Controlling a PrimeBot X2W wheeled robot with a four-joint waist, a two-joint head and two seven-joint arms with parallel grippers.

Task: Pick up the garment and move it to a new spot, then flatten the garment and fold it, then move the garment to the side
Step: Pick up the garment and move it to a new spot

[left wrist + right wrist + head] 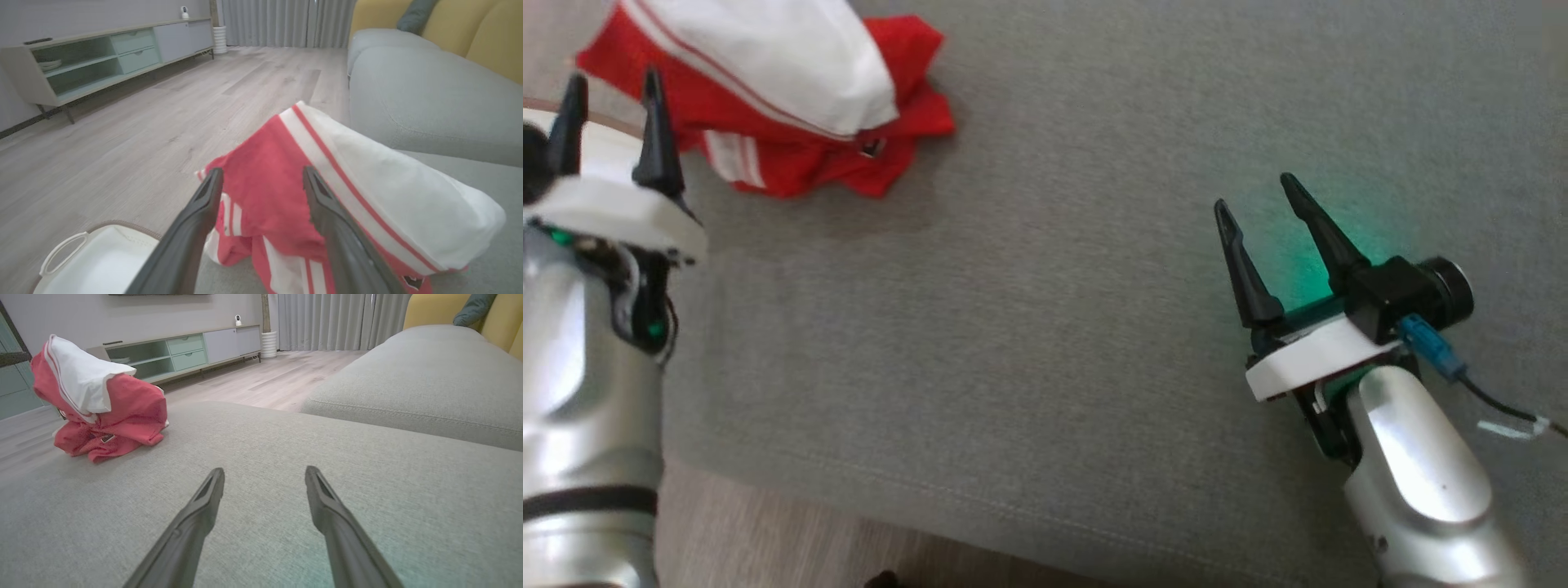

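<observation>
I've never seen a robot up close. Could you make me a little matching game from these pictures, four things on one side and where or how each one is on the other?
Things:
1. garment
2. left gripper
3. right gripper
4. white basket

Places or states:
a. down on the wooden floor
b. open over bare sofa cushion
c. crumpled in a heap, red and white
d. open, close beside the heap

Pairs: 1-c, 2-d, 3-b, 4-a.

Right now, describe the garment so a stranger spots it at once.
Look at the grey sofa seat. Near its far left edge, ahead of the left gripper, sits a crumpled garment. It is the only red-and-white striped heap on plain grey fabric.
</observation>
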